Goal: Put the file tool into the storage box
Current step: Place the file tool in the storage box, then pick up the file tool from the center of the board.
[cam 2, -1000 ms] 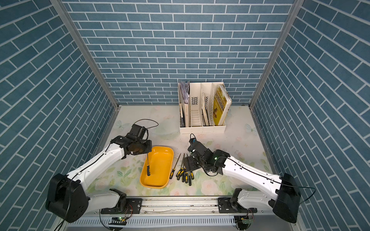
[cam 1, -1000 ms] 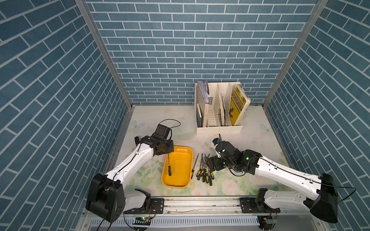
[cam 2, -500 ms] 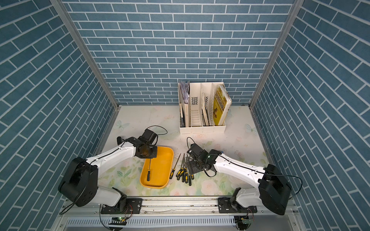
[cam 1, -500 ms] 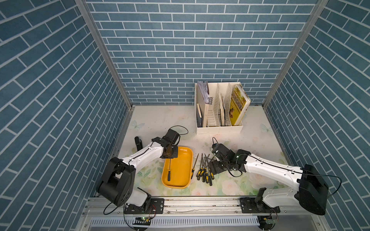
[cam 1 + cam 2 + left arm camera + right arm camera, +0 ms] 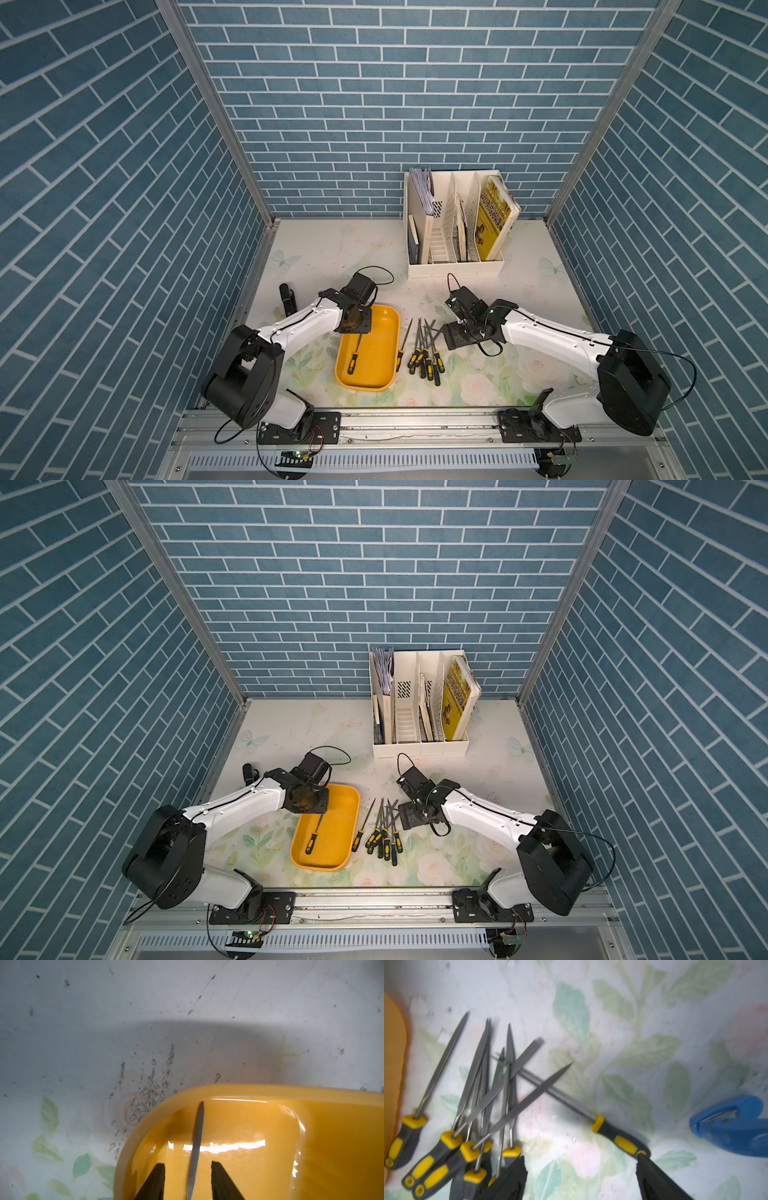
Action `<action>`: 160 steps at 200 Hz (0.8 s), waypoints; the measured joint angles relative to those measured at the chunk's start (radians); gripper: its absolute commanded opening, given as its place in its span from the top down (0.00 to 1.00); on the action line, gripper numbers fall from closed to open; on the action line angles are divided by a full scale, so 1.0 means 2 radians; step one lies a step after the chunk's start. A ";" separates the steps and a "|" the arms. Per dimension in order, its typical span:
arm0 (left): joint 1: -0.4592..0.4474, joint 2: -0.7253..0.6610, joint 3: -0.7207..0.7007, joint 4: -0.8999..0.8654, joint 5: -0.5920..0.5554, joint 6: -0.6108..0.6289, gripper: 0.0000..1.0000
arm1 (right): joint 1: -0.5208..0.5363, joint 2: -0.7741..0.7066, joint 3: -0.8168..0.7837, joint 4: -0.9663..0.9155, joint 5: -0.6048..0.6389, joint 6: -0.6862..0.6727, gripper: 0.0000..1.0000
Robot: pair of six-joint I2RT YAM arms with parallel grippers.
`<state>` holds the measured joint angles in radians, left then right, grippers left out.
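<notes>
Left wrist view: the left gripper (image 5: 188, 1180) is seen with its two black fingers (image 5: 158, 1180) parted. A gap is left on each side of the slim grey blade of the file tool (image 5: 197, 1136), which is gripped by neither. The blade is laid along the floor of the storage box (image 5: 270, 1091), its tip close to the rounded end wall. In a top view the file tool (image 5: 354, 362) is shown lying lengthwise inside the storage box (image 5: 380, 353), with its black-and-yellow handle toward the near rail and its tip hidden under the left wrist.

In the right wrist view the right gripper (image 5: 581, 1180) is pictured with jaws spread wide and nothing held between them. It is lowered over the floral table (image 5: 332, 249) beside the loose files (image 5: 483, 1088), which are fanned and crossed just beside the storage box. One file is laid crosswise, its handle reaching up to a finger; contact cannot be made out. A blue plastic object (image 5: 733, 1126) is seen nearby. A white desk organiser (image 5: 455, 266) is stood at the back, well apart.
</notes>
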<state>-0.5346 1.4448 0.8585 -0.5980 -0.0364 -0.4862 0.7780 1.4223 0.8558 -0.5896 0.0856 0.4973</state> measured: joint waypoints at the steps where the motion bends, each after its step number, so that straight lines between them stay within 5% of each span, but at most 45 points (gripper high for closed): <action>1: 0.000 -0.001 0.000 0.000 0.000 0.000 0.54 | -0.002 0.001 0.000 0.000 0.000 0.000 0.15; 75: -0.013 -0.093 0.031 -0.010 0.040 -0.019 0.43 | -0.088 0.056 0.002 0.080 -0.068 -0.038 0.15; 160: -0.018 -0.167 0.031 -0.019 0.062 -0.029 0.39 | -0.097 0.011 -0.088 0.162 -0.130 -0.035 0.19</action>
<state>-0.5701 1.1103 0.9215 -0.6350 0.0875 -0.5446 0.5842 1.4452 0.6792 -0.2665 -0.1749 0.4271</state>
